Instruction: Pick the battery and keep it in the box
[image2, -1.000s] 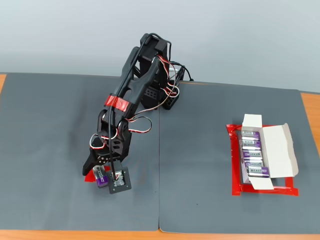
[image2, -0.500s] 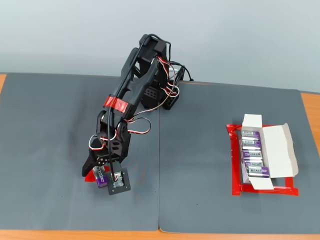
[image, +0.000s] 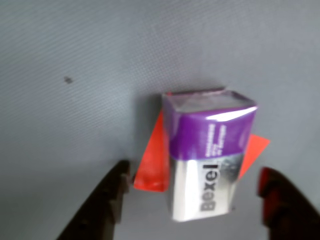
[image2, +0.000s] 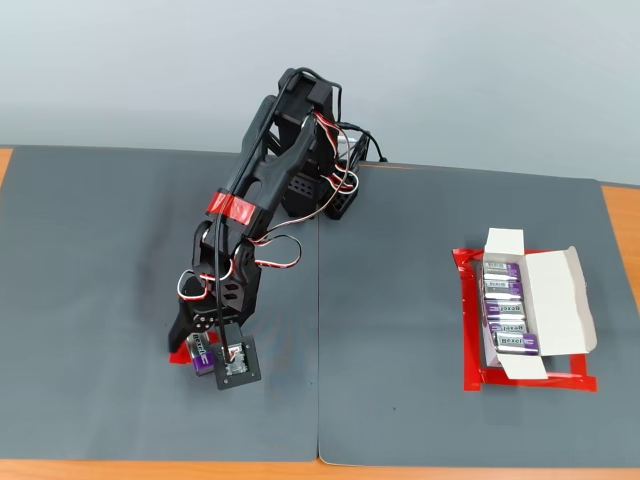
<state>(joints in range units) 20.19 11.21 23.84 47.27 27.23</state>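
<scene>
Wrist view | gripper (image: 192, 210) spread wide, straddling battery (image: 207, 155), no contact | rigid, light, glossy wrap likely slick | clamp flat long sides mid-body.

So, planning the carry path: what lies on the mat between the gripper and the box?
Nothing: in the fixed view the grey mat is bare between the gripper and the box.

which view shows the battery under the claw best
The wrist view: the battery sits mid-frame, purple top, silver band with Bexel lettering, lying on a red patch. In the fixed view it is small but mostly visible, silver and purple, beside the claw.
</scene>
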